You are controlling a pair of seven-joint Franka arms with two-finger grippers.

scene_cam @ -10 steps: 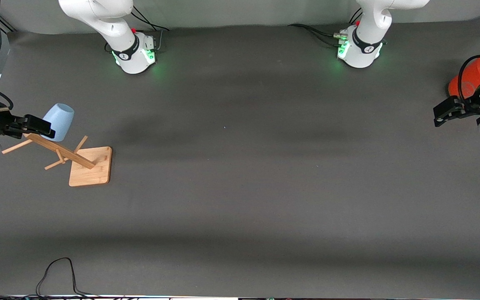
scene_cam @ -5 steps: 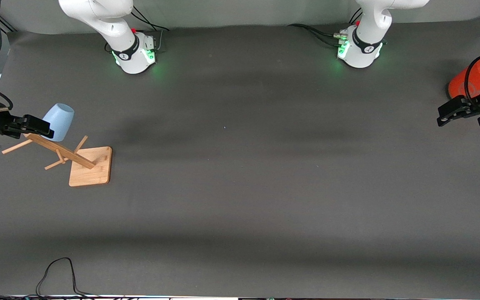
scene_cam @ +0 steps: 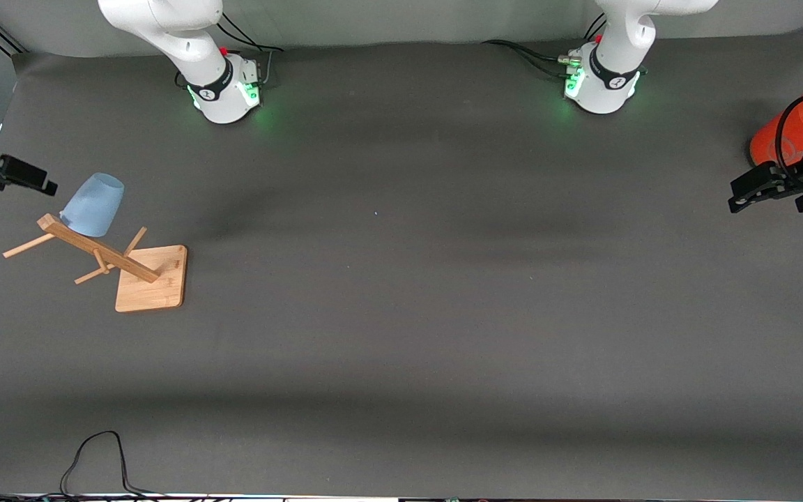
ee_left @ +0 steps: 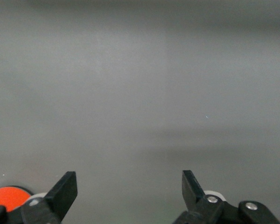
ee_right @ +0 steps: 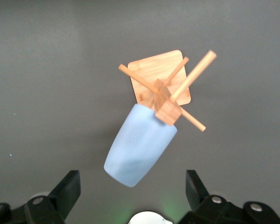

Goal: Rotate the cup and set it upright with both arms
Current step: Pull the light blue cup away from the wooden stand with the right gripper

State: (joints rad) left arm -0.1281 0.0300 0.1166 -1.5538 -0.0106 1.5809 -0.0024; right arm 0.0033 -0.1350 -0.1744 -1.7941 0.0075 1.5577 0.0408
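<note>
My right gripper (scene_cam: pixel 25 180), fingers spread and empty, hangs at the right arm's end of the table just beside the cup (scene_cam: pixel 93 205), which sits mouth-down on a peg of the wooden rack (scene_cam: pixel 142 277); my left gripper (scene_cam: pixel 757 190), likewise parted and empty, waits beside the orange can (scene_cam: pixel 788 132).

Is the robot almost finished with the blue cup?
Not clearly. The cup hangs mouth down on a peg of the wooden rack, and nothing grips it. The right gripper is open beside it; the left gripper waits open by the orange can. Turning it and standing it upright are left.
</note>
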